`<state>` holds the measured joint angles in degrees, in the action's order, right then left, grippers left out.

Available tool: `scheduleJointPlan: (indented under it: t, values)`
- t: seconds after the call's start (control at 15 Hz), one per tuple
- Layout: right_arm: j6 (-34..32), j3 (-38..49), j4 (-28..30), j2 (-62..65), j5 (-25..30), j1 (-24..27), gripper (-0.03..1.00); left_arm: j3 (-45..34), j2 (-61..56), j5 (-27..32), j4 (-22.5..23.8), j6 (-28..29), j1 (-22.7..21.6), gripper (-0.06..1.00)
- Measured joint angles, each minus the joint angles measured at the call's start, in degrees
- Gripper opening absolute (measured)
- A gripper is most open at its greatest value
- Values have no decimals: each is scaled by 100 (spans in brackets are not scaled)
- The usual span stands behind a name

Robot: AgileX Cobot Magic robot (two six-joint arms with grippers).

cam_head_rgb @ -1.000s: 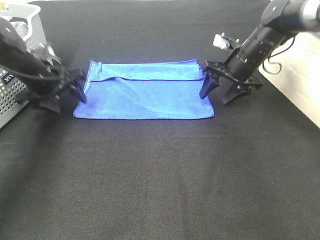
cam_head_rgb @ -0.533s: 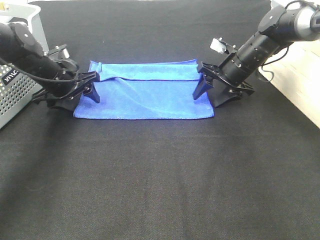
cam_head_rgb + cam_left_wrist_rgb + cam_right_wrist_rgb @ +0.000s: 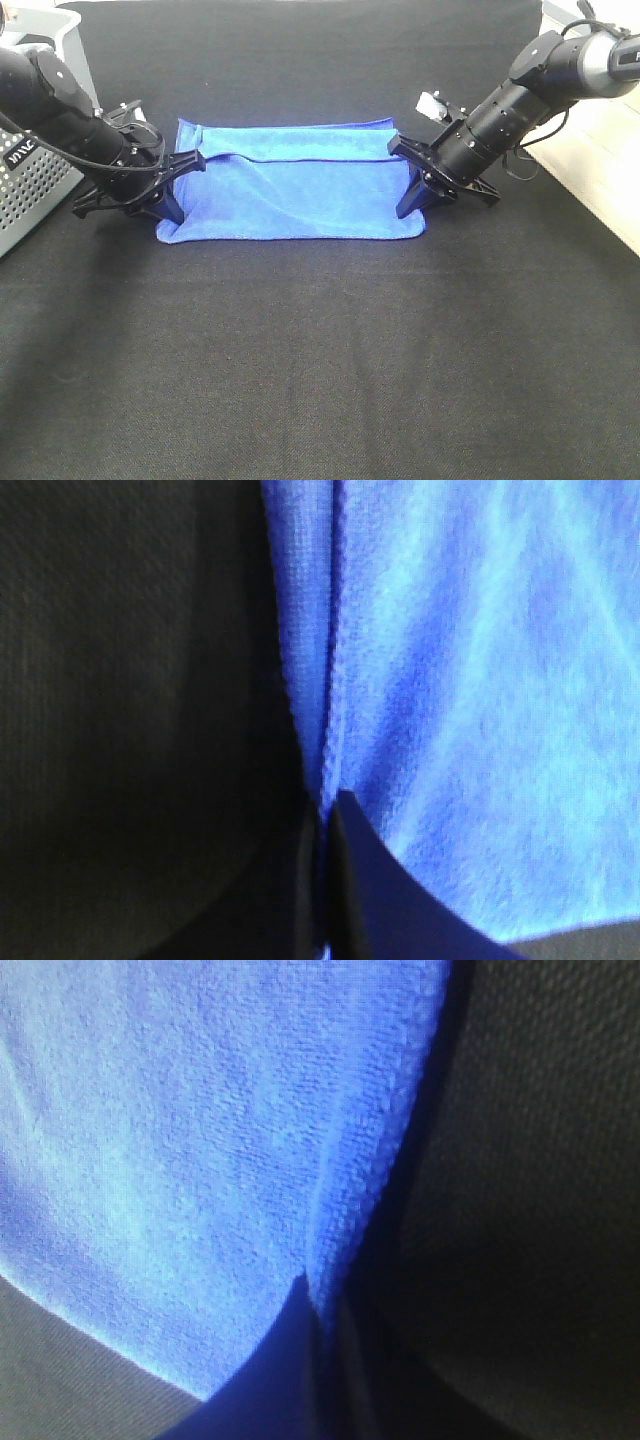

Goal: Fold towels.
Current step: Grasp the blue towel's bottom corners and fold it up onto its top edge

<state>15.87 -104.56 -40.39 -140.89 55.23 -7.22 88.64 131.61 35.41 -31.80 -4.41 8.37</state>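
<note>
Blue towel (image 3: 290,190) is lying folded flat on the black desk (image 3: 320,380), toward the far middle, long sides running left to right. Left fingers (image 3: 370,890) are pinching closed on its left edge near the front corner. Right fingers (image 3: 268,1370) are clamping the right edge the same way. Perforated grey basket (image 3: 25,190) is sitting far left, apart from towel.

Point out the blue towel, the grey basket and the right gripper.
blue towel (image 3: 300,190), exterior high view, middle of its top layer.
grey basket (image 3: 25,210), exterior high view, perforated side wall.
right gripper (image 3: 410,205), exterior high view, fingertips pinching the towel's edge.
</note>
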Motion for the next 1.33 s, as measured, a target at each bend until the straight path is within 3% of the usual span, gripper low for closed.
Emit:
scheduleJointPlan:
  t: [0.2, 0.4, 0.8, 1.0, 1.33]
  values:
    - [-115, 172, 189, 183, 155, 0, 0, 0, -264, 539, 304, 6, 0, 1]
    - [-103, 1134, 372, 859, 115, 0, 0, -206, -579, 1175, 407, 6, 17, 1]
    - [57, 2498, 407, 1736, -321, -11, 0, -1610, -1295, 968, 395, 0, 34, 1]
    - [115, 2458, 413, 1799, -378, -11, 0, -1656, -1473, 768, 395, -17, 34, 1]
    - [172, 1358, 441, 1570, -453, -11, 0, -808, -1387, 470, 493, 246, 34, 1]
